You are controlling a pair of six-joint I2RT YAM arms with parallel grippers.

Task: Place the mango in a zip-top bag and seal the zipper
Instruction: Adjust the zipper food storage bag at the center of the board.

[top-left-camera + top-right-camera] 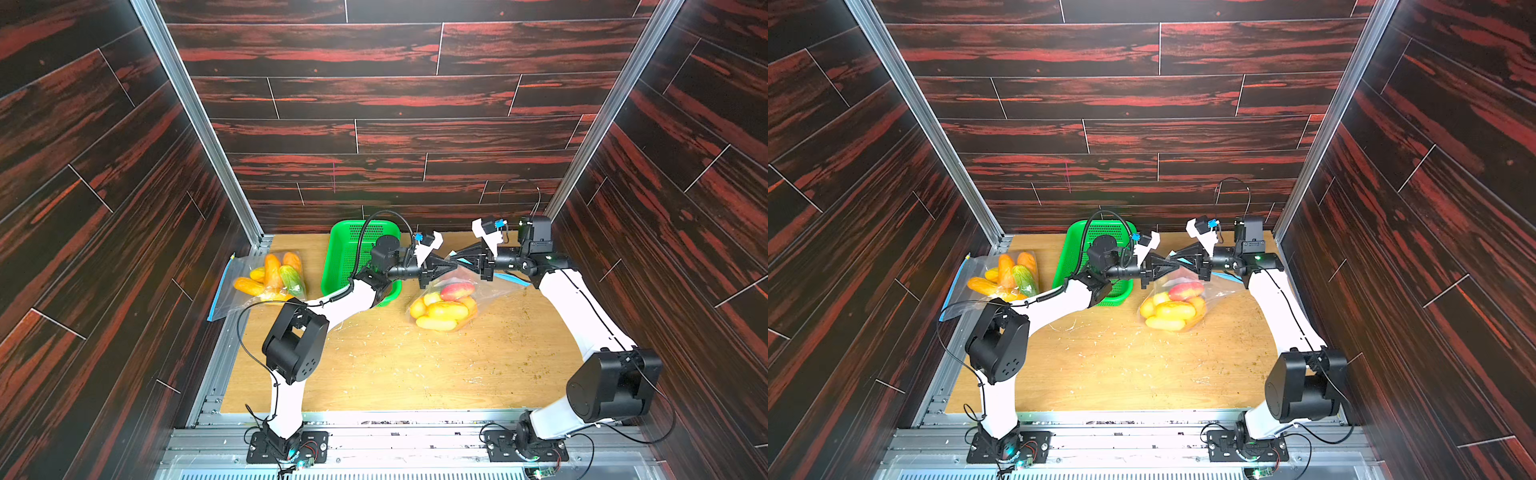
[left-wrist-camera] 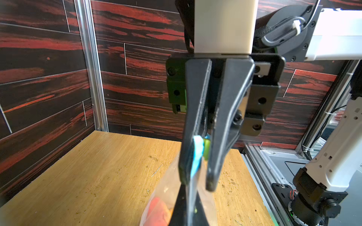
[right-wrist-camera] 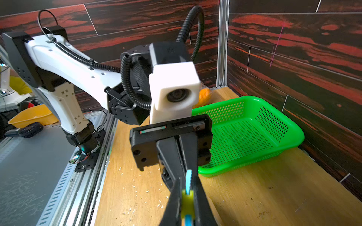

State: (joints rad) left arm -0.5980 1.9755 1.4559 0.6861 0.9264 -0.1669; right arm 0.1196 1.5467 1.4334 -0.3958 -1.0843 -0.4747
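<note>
The clear zip-top bag (image 1: 482,286) lies on the wooden table right of centre, with several yellow mangoes (image 1: 446,309) and a red mango (image 1: 457,291) inside. Its mouth, edged by a blue zipper strip (image 2: 196,154), is lifted between both arms, which meet tip to tip. My left gripper (image 2: 189,193) is shut on the bag's top edge; it appears in both top views (image 1: 449,261) (image 1: 1168,267). My right gripper (image 3: 186,187) is shut on the yellow-green slider (image 3: 187,201), on the blue strip (image 3: 188,180), facing the left one (image 1: 456,254).
A green perforated basket (image 1: 332,257) stands at the back, behind the left arm. A second clear bag of yellow, orange and green fruit (image 1: 270,278) lies at the table's left edge. Small crumbs litter the wood. Metal rails border the table's front and sides.
</note>
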